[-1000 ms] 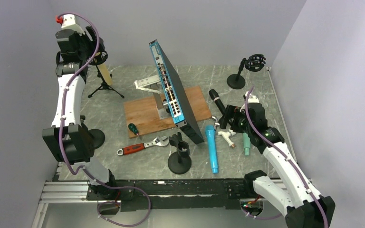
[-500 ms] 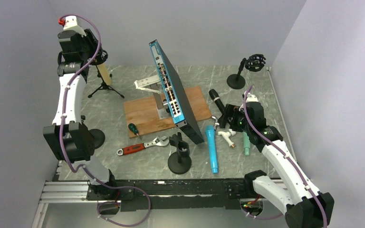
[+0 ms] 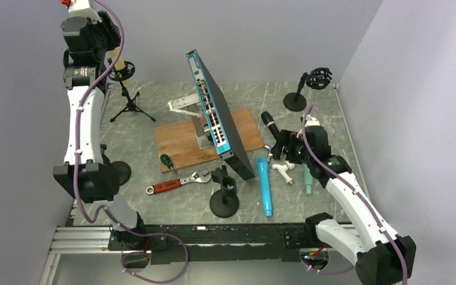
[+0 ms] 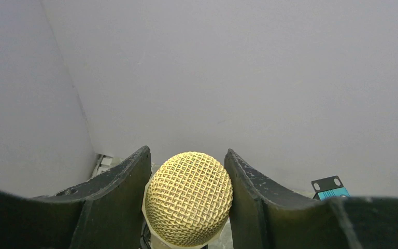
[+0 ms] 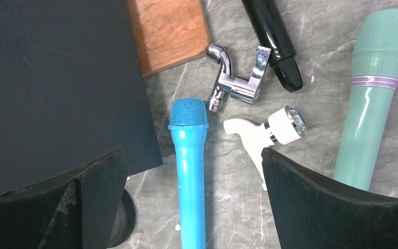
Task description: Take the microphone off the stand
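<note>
Top view: the left gripper [image 3: 110, 52] is high at the far-left corner, closed on the head end of the gold microphone [image 3: 117, 59]. The mic's long axis runs near vertical, head up inside the jaws and tail pointing down at the ring clip [image 3: 122, 71] of the tripod stand [image 3: 129, 104]. The tail sits right at the clip. This view does not show whether it has fully cleared the ring. The left arm is the only one within reach. The right gripper [image 3: 285, 149] is well apart, across the table on the far side of the tilted blue-edged rack unit [image 3: 217, 119].

Left wrist view: the mesh head fills the gap, with both fingers [image 4: 119, 187] pressed against its sides. The grip looks centred. Only slivers of the body and the stand show below it, so clip clearance can't be confirmed here either.

Right wrist view: the jaws are spread wide and hold nothing, hovering over loose items on the table: a blue microphone [image 5: 189, 155], a green microphone [image 5: 373, 119], a black microphone [image 5: 272, 31], a chrome fitting [image 5: 236, 78] and a white fitting [image 5: 261, 135]. None of these sits in a stand.

Judgement: the pull should follow the mic's axis, straight up, until the tail is above the ring. Moving sideways sooner risks tipping the tripod.
</note>
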You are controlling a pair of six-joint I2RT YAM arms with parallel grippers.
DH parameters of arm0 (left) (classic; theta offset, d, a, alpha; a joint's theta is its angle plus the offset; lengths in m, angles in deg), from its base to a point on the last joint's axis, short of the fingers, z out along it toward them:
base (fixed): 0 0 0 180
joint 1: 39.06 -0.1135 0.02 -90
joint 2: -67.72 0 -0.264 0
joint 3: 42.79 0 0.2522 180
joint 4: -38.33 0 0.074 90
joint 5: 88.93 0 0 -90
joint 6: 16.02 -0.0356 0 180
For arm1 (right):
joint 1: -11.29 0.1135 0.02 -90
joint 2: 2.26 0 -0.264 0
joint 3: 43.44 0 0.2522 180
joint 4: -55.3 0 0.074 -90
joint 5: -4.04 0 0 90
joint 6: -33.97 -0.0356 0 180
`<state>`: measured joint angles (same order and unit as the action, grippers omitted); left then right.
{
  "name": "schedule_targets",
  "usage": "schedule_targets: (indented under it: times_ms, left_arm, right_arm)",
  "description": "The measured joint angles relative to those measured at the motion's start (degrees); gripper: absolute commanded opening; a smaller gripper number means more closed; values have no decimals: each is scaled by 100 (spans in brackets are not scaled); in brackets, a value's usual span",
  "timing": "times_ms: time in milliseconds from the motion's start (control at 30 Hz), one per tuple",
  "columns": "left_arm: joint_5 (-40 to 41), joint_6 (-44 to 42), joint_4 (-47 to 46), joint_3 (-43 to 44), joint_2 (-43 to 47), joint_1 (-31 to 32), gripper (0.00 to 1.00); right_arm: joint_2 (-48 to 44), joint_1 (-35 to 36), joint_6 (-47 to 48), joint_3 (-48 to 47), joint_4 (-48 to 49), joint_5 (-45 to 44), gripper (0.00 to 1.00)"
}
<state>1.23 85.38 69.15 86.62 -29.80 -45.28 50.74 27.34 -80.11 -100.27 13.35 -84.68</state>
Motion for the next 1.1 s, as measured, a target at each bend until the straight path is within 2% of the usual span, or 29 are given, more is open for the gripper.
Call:
schedule_targets:
  times_ms: [133, 233, 467, 633, 900, 1100]
  left_arm:
    - [144, -122, 15, 0, 229, 57, 9]
    - [269, -173, -9, -31, 546, 68, 0]
    - [485, -251, -334, -164, 1596, 68, 0]
    - [492, -157, -304, 83, 1705, 68, 0]
    - [612, 273, 837, 76, 1729, 68, 0]
    - [175, 732, 1628, -481, 2417, 68, 0]
  right_arm:
    - [-2, 0, 2, -28, -2, 72, 100]
    - [-22, 0, -15, -28, -7, 116, 100]
    - [-144, 0, -151, -26, -11, 326, 100]
    - [-258, 0, -208, -26, -205, 380, 100]
    - [-702, 0, -208, -26, -387, 387, 100]
    - [-807, 0, -234, -22, -516, 588, 100]
